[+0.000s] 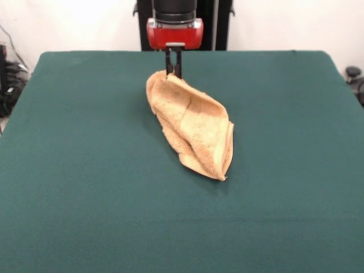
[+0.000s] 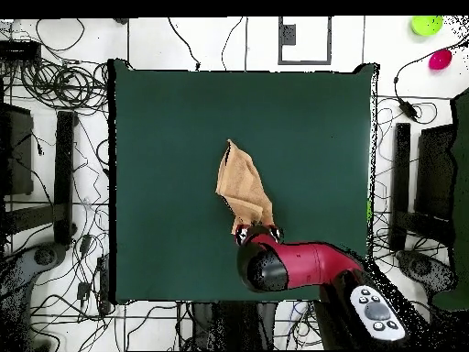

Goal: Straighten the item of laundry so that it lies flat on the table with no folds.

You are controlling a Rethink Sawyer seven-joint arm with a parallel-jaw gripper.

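The tan-orange terry towel (image 1: pixel 193 122) lies folded and bunched on the dark green table (image 1: pixel 85 159), stretched from near the robot's side towards the table's middle. Its far end is lifted off the table. My gripper (image 1: pixel 173 71) comes down from the red arm head and is shut on that raised far end. In the overhead view the towel (image 2: pixel 242 186) runs from the table's middle down to my gripper (image 2: pixel 252 229), which the red arm partly hides. The towel's near tip rests on the table, doubled over with a fold along its length.
The robot's black pedestal (image 1: pixel 185 23) stands behind the table's far edge. Cables and stands (image 2: pixel 55 137) surround the table on the floor. A white control pad (image 2: pixel 376 312) sits by the arm's base.
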